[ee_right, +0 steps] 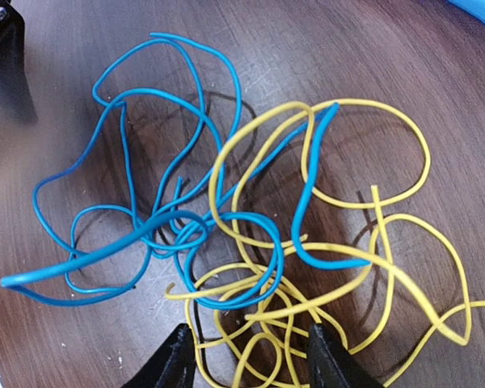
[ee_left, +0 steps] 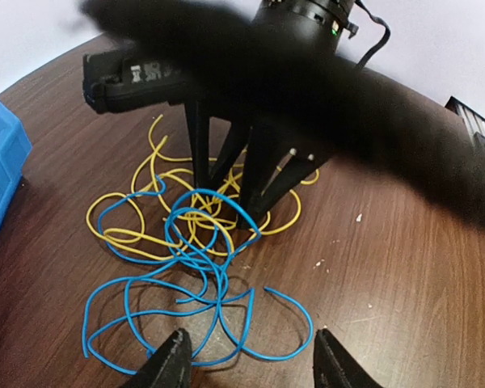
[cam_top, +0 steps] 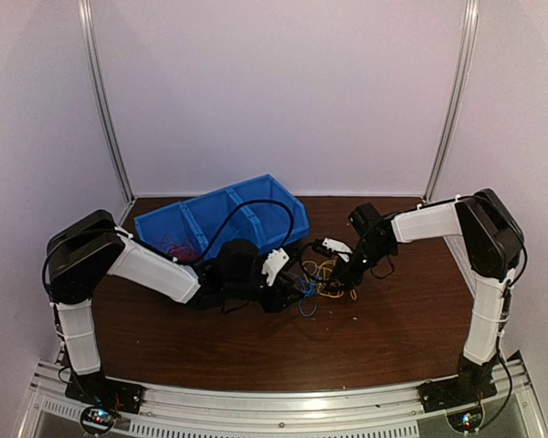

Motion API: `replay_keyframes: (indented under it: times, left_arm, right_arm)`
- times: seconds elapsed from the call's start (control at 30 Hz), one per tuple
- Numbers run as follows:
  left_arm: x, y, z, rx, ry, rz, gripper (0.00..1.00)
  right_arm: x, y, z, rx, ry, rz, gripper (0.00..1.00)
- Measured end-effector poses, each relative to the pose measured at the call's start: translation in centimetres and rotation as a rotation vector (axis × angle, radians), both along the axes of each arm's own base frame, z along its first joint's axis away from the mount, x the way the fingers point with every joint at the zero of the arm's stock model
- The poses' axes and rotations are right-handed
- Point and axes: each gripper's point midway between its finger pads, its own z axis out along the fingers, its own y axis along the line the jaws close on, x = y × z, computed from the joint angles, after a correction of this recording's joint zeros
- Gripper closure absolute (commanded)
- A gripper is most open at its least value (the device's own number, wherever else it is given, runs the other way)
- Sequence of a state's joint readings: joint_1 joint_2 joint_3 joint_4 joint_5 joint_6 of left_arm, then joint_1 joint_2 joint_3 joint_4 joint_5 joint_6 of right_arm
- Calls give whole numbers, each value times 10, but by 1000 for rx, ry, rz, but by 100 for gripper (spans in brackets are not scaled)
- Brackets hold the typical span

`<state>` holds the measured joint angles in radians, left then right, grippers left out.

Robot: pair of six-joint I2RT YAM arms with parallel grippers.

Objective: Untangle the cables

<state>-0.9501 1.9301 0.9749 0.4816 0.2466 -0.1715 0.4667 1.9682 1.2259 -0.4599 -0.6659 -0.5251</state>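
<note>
A blurred black shape is stretching across the top of the left wrist view and hiding much of the right arm behind it. The overhead view is showing the tangle only as a small knot of colour, half covered by the two tools. Both wrist cameras are cutting off their own fingers at the lower edge.

The blue cable and the yellow cable are lying looped through each other on the brown table, between the two arms and just in front of the blue bin.

The right gripper is standing with its fingers parted, straddling a cluster of yellow loops at one edge of the heap. Whether its tips are touching the wire cannot be told. The left gripper is likewise spread wide and clamping nothing, with the outer loops of the blue cable lying between its tips on the opposite side. The two tools are facing each other across the heap, close together, so each is crowding the other's view.

Red strands are showing inside the left end of the bin, too small to make out clearly. Pale specks are dotting the wood beside the wires.
</note>
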Motion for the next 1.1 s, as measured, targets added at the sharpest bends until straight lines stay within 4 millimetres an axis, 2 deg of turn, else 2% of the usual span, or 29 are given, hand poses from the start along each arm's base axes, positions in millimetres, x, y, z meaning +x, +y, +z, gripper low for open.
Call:
replay_keyframes:
  times: [0.33, 0.6, 0.7, 0.8, 0.87, 0.93, 0.97, 1.1]
  left_arm:
    - [0, -5, -28, 18, -54, -47, 67]
    - [0, -8, -35, 12, -65, -61, 100]
    - [1, -8, -38, 18, -64, -58, 100]
    - [2, -7, -32, 18, -70, -48, 100]
    - [2, -3, -19, 15, -81, -35, 100]
    - [2, 2, 12, -7, -111, -20, 100]
    - [3, 5, 36, -29, -140, -11, 100]
    - [2, 26, 150, -171, -303, 52, 100]
  right_arm:
    - [2, 1, 1, 3, 2, -4, 51]
    - [2, 1, 0, 3, 3, -5, 51]
    - [3, 1, 0, 3, 5, -8, 51]
    - [6, 1, 0, 4, 5, -11, 52]
    - [9, 2, 0, 5, 5, -17, 54]
    - [11, 1, -1, 8, 8, -23, 55]
    - [12, 0, -1, 9, 12, -28, 56]
    - [17, -2, -2, 13, 16, -44, 63]
